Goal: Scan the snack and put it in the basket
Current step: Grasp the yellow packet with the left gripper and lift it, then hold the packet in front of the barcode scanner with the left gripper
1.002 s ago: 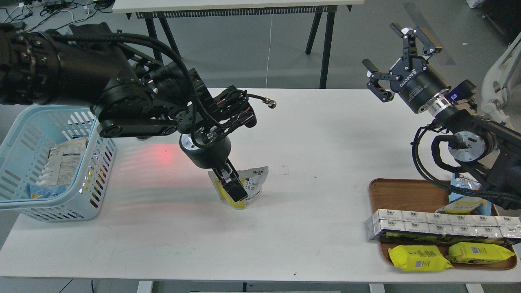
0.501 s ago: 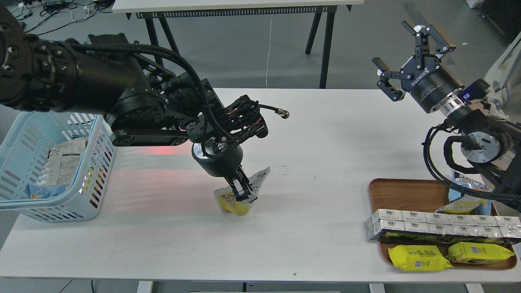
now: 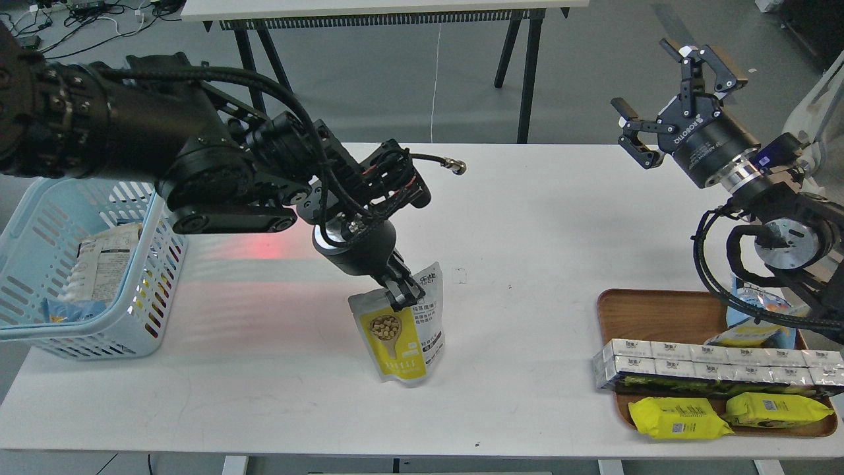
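Note:
The snack, a white pouch with a yellow panel of round nuts and dark text, hangs upright at the table's middle, its bottom near the tabletop. My left gripper points down and is shut on the pouch's top edge. The light-blue basket stands at the table's left edge with a few packs inside. My right gripper is open and empty, held high above the table's far right.
A brown wooden tray at the front right holds a row of white cartons, two yellow pillow packs and a blue-and-yellow pouch. A red light spot lies on the table beside the basket.
My left gripper has closed on the pouch, which went from a crumpled, tipped pose to hanging upright, moving slightly right. My right gripper has drifted right and up.

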